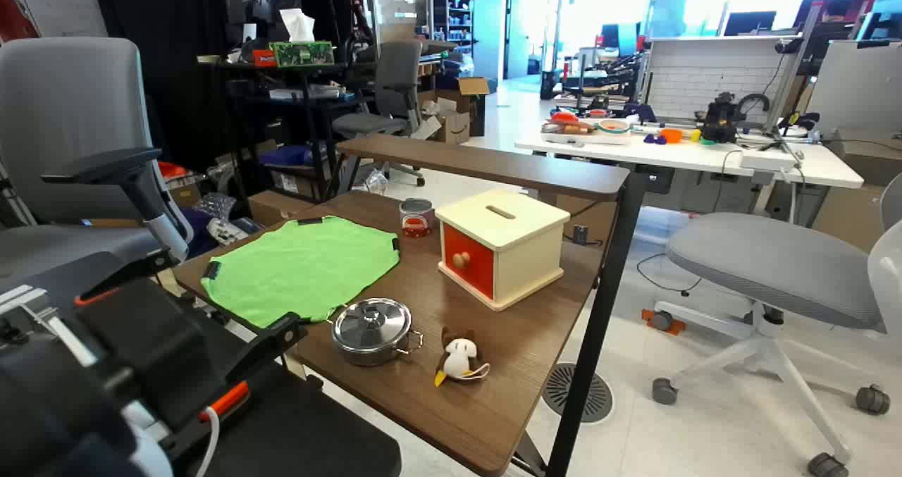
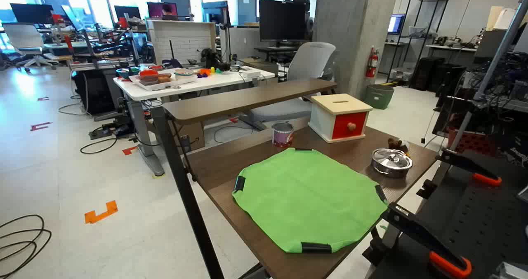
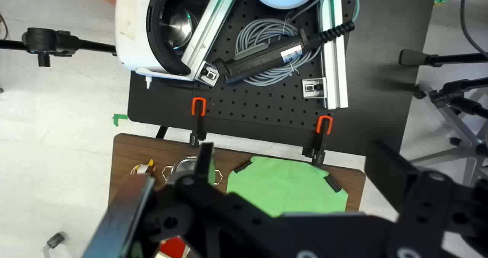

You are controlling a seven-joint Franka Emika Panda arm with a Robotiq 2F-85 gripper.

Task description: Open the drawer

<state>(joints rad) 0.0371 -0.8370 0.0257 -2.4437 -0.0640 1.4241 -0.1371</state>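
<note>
Look to the lower left of the gripper in the wrist view to find the red drawer, mostly hidden by the gripper itself; in both exterior views, find it closed in the wooden box on the brown table. Probably need to go over there for its round knob. See the fingers spread wide, holding nothing and touching nothing.

Seeing red on the drawer, tan on its knob, cream on the surrounding box. Finding purple and red on the can beside the box, bright green with black edge patches on the cloth near the box, silver on the pot, brown, white and yellow on the toy. Noticing grained brown on the table beneath the box, black on the claw.
</note>
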